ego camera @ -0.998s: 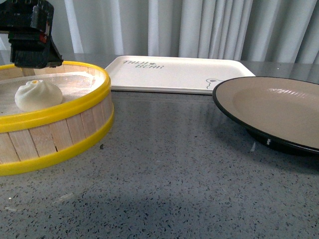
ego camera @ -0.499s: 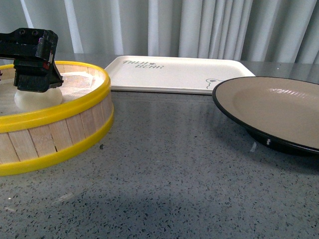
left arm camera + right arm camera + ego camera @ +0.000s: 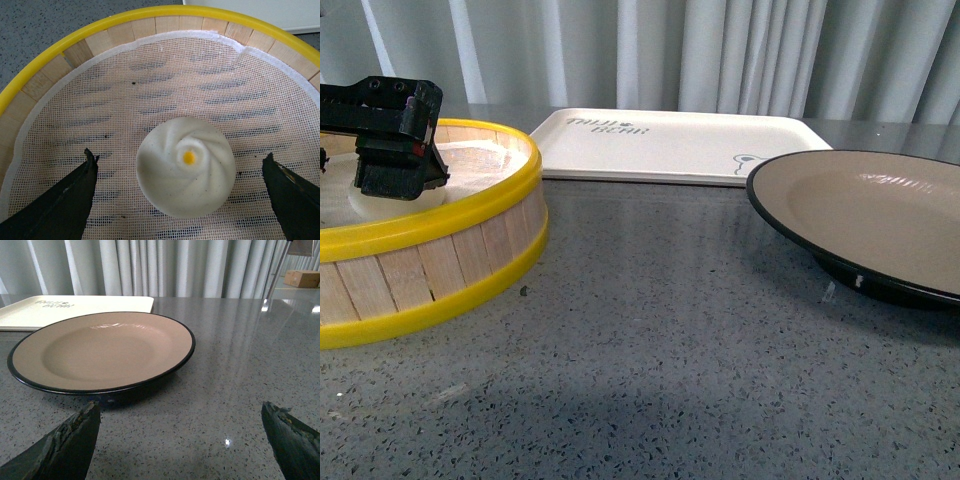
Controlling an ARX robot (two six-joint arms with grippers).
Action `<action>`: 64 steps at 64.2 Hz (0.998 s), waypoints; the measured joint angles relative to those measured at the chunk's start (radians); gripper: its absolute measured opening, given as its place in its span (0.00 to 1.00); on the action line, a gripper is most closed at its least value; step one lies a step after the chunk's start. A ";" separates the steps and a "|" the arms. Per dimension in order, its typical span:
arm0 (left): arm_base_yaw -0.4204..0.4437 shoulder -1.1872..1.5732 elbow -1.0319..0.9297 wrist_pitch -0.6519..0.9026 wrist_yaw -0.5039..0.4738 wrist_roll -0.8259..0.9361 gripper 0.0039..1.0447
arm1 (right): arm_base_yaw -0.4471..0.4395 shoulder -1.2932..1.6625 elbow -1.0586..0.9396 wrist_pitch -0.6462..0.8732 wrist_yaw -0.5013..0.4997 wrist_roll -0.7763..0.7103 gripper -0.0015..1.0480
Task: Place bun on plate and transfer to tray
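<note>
The creamy-white bun (image 3: 186, 173) with a yellow dot lies on white mesh inside the yellow-rimmed steamer basket (image 3: 470, 215). My left gripper (image 3: 182, 192) is open, one finger on each side of the bun, not touching it. In the front view the left gripper (image 3: 395, 175) is down in the basket and hides most of the bun (image 3: 360, 205). The beige plate (image 3: 880, 215) with a black rim sits at the right, empty. The cream tray (image 3: 670, 145) lies behind. My right gripper (image 3: 182, 440) is open and empty, just short of the plate (image 3: 100, 347).
The grey speckled tabletop (image 3: 660, 340) stretches between basket and plate. Grey curtains (image 3: 720, 50) hang behind the tray. A cardboard box (image 3: 304, 278) stands far off in the right wrist view.
My left gripper has come down from above the basket's rim into the basket, around the bun. The plate and tray have not moved.
</note>
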 joint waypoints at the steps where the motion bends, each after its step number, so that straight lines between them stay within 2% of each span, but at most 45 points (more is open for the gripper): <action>1: 0.000 0.001 0.000 0.000 0.000 0.000 0.94 | 0.000 0.000 0.000 0.000 0.000 0.000 0.92; 8: -0.002 0.007 0.000 0.000 0.000 0.002 0.94 | 0.000 0.000 0.000 0.000 0.000 0.000 0.92; 10: -0.003 0.008 0.000 0.000 0.000 0.005 0.90 | 0.000 0.000 0.000 0.000 0.000 0.000 0.92; 40: -0.006 0.014 0.004 -0.004 0.005 0.009 0.21 | 0.000 0.000 0.000 0.000 0.000 0.000 0.92; 46: -0.004 0.014 0.010 -0.009 0.010 0.011 0.04 | 0.000 0.000 0.000 0.000 0.000 0.000 0.92; 64: -0.005 0.000 0.035 -0.026 0.019 0.016 0.03 | 0.000 0.000 0.000 0.000 0.000 0.000 0.92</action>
